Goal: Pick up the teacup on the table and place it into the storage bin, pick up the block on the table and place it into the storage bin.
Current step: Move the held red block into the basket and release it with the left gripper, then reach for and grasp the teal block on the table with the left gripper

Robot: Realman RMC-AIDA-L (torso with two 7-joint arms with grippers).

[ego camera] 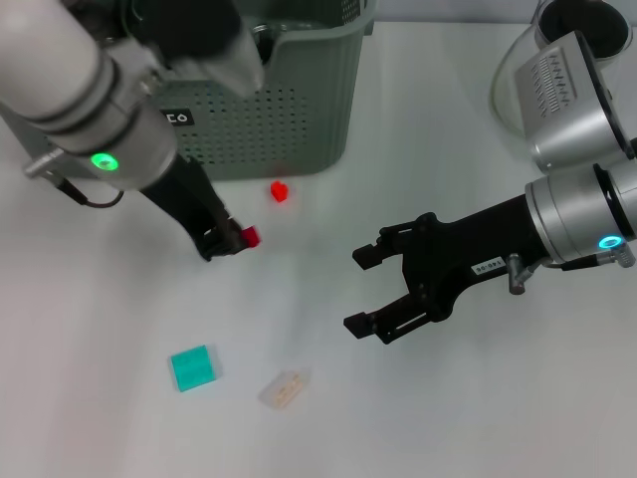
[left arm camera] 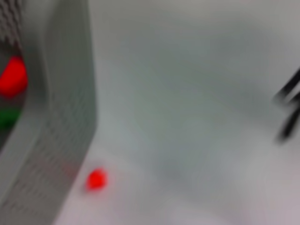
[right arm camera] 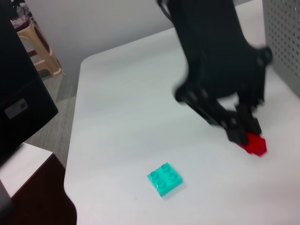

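Note:
The grey-green storage bin [ego camera: 299,119] stands at the back of the table. Just in front of it my left gripper [ego camera: 231,239] is low over the table, shut on a small red block [ego camera: 250,236]; the right wrist view shows that block [right arm camera: 255,144] at the black fingertips [right arm camera: 236,131]. A second red block [ego camera: 279,191] lies beside the bin wall [left arm camera: 70,117], also seen as a red block [left arm camera: 96,179] from the left wrist. My right gripper [ego camera: 363,289] hovers open at centre right, holding nothing. The teacup is out of view.
A teal block [ego camera: 191,367] and a pale translucent block [ego camera: 285,388] lie near the front left. Red and green things [left arm camera: 11,77] lie inside the bin. A clear round object [ego camera: 513,80] sits at the back right. The table's edge [right arm camera: 75,140] drops off beyond the teal block [right arm camera: 164,179].

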